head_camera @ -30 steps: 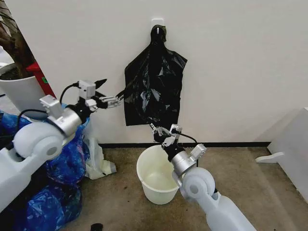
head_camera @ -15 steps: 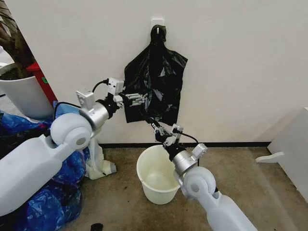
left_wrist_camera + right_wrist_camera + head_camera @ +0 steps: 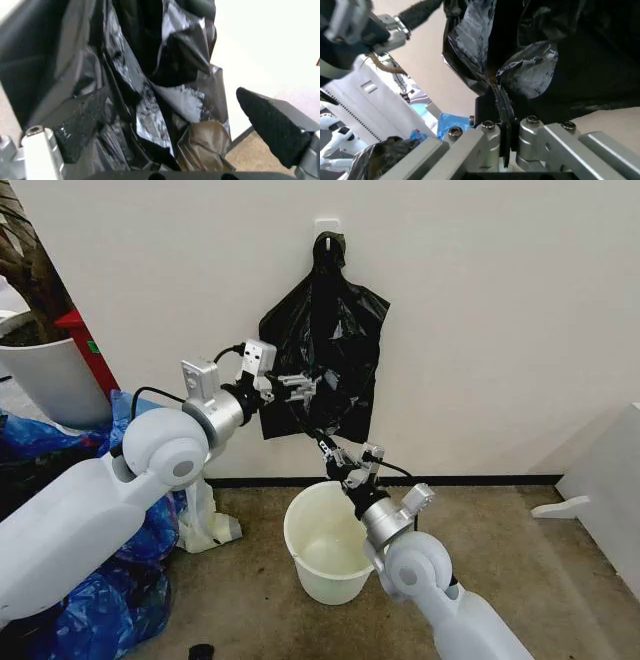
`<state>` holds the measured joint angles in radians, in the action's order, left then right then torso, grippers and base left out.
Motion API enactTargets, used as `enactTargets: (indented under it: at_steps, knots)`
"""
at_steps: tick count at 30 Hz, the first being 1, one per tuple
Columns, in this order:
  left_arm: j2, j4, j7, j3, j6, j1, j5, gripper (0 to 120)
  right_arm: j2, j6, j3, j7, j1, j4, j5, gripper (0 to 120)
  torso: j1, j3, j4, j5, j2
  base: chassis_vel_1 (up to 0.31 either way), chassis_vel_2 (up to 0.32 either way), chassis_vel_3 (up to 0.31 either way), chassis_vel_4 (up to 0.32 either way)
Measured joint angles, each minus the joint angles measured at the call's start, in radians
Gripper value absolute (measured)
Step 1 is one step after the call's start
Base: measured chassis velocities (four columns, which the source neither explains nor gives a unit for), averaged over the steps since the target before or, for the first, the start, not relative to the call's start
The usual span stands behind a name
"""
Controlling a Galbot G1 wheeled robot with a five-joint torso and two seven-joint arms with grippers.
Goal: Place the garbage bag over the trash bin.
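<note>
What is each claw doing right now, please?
Left claw: open, fingers spread around the garbage bag hanging on the wall.
Right claw: shut on the garbage bag's lower edge, above the trash bin.

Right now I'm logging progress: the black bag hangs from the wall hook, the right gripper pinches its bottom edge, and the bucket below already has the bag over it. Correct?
Not quite. The bucket is still bare; the head view shows its cream inside uncovered. The rest stands: the black bag hangs from the wall hook, and the right gripper is shut on its bottom edge, as the right wrist view shows.
</note>
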<state>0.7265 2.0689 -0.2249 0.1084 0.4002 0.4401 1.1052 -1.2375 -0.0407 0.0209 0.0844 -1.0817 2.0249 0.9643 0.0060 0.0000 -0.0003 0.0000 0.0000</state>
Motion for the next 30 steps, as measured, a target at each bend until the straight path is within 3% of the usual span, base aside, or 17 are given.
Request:
enactTargets:
  at_steps: [12,30]
  knots:
    - [0.061,-0.079,-0.034,0.021,0.042,-0.049,0.038,100,0.012,0.007,0.020,-0.010,-0.007,0.001,0.007,0,0.000,0.000,-0.0002,0.0000,0.000,0.000,0.000,0.000,0.000]
    - [0.087,-0.151,-0.104,0.038,0.078,-0.094,-0.005,100,0.032,0.013,0.064,-0.026,-0.037,0.008,0.012,0,0.000,0.000,0.0000,0.0000,0.000,0.000,0.000,0.000,0.000]
